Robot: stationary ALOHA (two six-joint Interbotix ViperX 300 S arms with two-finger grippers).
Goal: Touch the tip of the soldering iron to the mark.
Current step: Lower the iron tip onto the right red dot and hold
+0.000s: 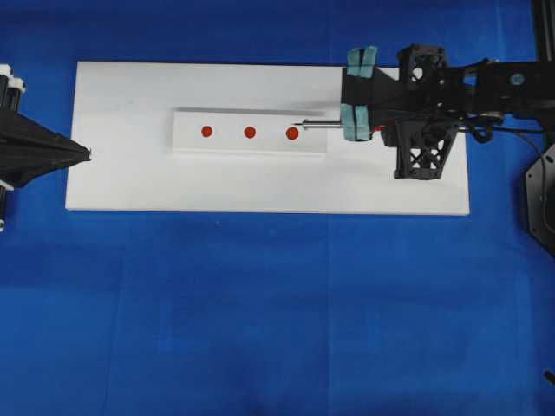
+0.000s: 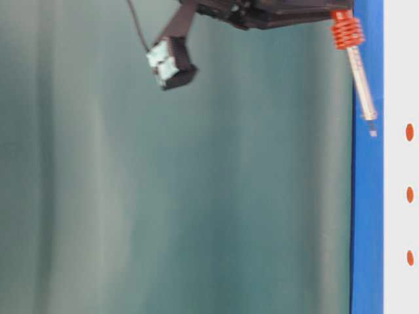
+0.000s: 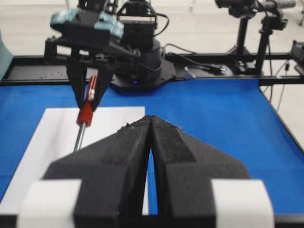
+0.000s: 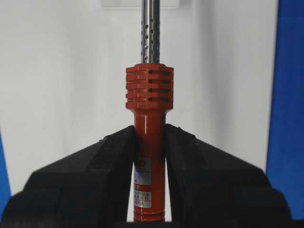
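Right gripper (image 4: 149, 142) is clamped tight on the soldering iron (image 4: 149, 118), which sits at 3 o'clock of the nearest red mark (image 1: 292, 133), tip just short. Left gripper (image 3: 151, 142) sits closed and empty. Biggest risk I'd guess: the iron swivels in the grip and misses.

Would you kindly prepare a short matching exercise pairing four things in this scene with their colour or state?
Things:
1. soldering iron
2. left end effector
3. white board
4. three marks

States:
A. shut, holding nothing
B. lies on the blue table cover
C. red dots in a row
D. clamped in the right end effector

Pairs: 1-D, 2-A, 3-B, 4-C
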